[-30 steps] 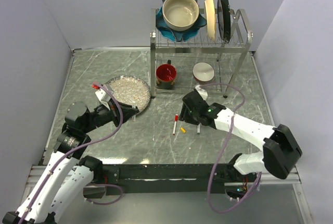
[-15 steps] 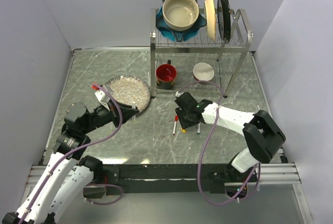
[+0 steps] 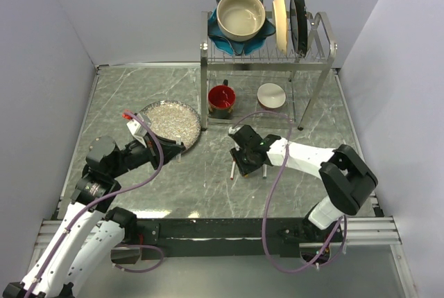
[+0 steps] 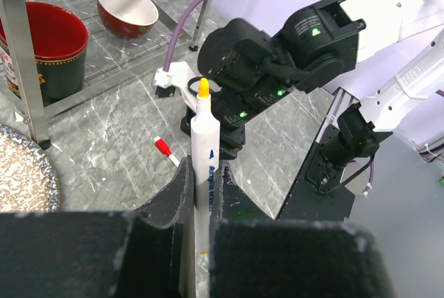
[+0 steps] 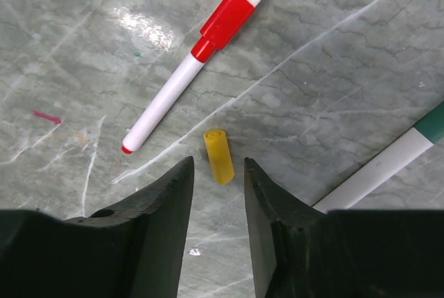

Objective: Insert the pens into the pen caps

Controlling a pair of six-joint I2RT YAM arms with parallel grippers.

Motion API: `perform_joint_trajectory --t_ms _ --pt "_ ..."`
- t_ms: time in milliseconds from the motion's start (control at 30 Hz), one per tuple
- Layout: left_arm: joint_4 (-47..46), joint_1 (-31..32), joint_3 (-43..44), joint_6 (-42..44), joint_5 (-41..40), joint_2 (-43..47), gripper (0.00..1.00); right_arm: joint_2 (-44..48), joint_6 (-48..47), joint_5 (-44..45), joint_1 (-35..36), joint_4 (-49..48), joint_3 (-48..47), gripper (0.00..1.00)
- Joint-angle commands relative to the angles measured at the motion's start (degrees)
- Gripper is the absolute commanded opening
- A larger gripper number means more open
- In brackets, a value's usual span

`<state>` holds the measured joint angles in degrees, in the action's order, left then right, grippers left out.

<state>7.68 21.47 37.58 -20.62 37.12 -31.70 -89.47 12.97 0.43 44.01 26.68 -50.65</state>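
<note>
My left gripper is shut on a white pen with a bare yellow tip, held upright with the tip pointing up. In the top view this gripper sits beside the speckled plate. My right gripper is open and low over the table, its jaws on either side of a loose yellow cap. A white pen with a red cap on it lies just beyond the cap. Part of a green-ended pen lies to the right. In the top view the right gripper covers the cap.
A speckled plate lies at the left. A metal dish rack at the back holds a bowl and upright plates, with a red mug and a small bowl under it. Walls close in left and right.
My right gripper has moved down and now hangs over the yellow cap and the red pen. My left arm has stayed put with its pen.
</note>
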Motion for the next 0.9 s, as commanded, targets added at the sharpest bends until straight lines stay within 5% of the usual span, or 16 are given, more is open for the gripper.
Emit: perform_joint_trajectory --t_ms 0,233,567,867 --pt "-1.88 0.15 -0.14 0.76 -0.74 0.15 0.01 -3.25 1.52 1.85 1.34 0.3 -2.69 0.4" --pt "-1.62 0.15 0.12 0.85 -0.47 -0.11 0.01 -8.26 4.25 7.3 6.79 2.68 -3.66 0.33" --pt "-1.62 0.15 -0.05 0.93 -0.21 0.33 0.01 -5.81 7.86 10.21 7.58 2.95 -1.3 0.03" --pt "-5.74 2.16 -2.51 -5.64 3.82 0.06 0.01 1.4 11.19 13.19 7.58 4.25 -3.3 0.0"
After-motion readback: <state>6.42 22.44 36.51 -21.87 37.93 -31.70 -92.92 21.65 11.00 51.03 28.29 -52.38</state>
